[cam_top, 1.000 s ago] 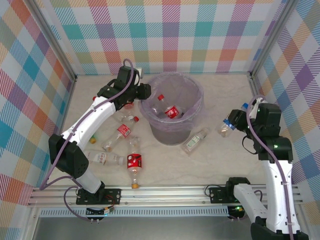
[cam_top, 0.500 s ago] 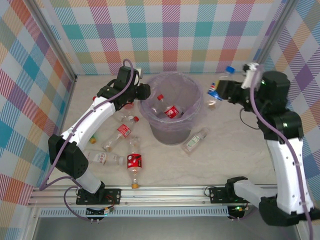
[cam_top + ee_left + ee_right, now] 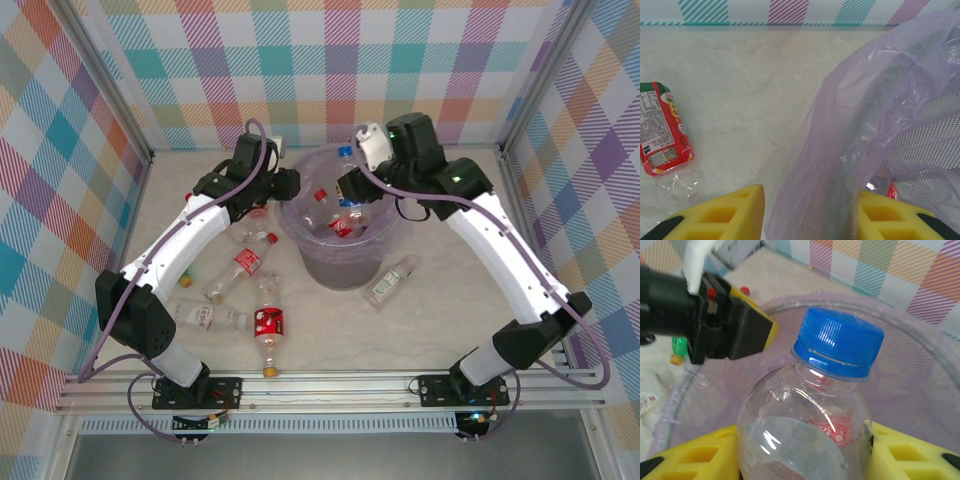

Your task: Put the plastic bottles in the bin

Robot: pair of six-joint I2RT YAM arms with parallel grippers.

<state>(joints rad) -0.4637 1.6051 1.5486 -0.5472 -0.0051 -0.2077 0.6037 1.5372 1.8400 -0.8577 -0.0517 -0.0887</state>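
Observation:
My right gripper (image 3: 350, 187) hangs over the bin (image 3: 340, 268), shut on a clear plastic bottle (image 3: 805, 435) with a blue cap (image 3: 345, 151); the yellow fingers (image 3: 695, 460) press its sides. My left gripper (image 3: 284, 186) is part open at the bin's left rim, with nothing pinched between its fingers (image 3: 730, 210). Inside the bin lies a red-labelled bottle (image 3: 341, 223). Several more bottles lie on the table to the left of the bin, among them two with red labels (image 3: 247, 262) (image 3: 268, 324).
A clear bottle (image 3: 390, 282) lies just right of the bin's base. Another red-labelled bottle (image 3: 662, 131) rests beside the left gripper. Checked walls close in the back and both sides. A metal rail (image 3: 330, 385) runs along the near edge.
The right arm has swung up and to the left from the table's right side, carrying the blue-capped bottle to above the bin. The left arm has stayed at the rim.

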